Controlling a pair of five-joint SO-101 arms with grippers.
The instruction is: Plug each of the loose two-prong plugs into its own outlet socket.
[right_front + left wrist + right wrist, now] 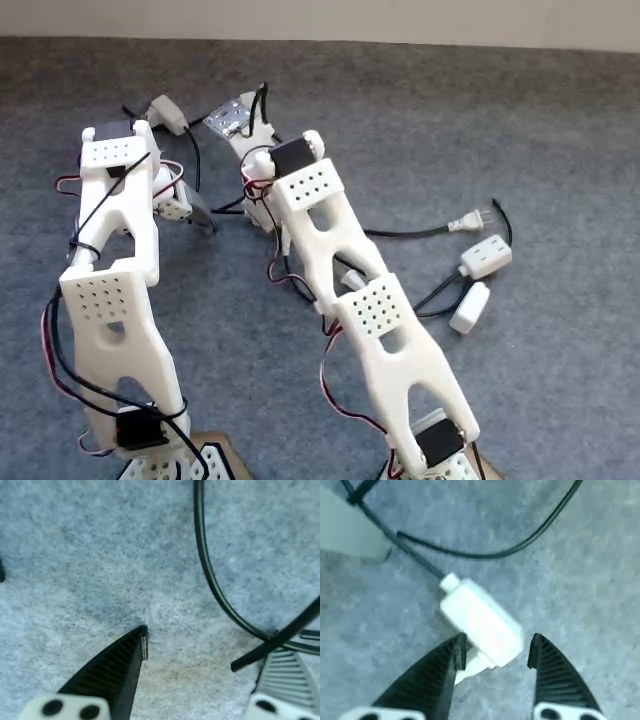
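right tool (498, 639) open, empty, white corded block (480, 622) between its tips | left tool (212, 642) open, empty, black cable (200, 530) ahead | two-prong plug (468, 222) loose beside outlet socket (486, 256), well apart from both tools | judged early: none plugged

Place: robotics lab bench.
Evidence: two white printed arms (112, 300), exposed servo wiring (323, 385), grey felt-covered table (560, 130).
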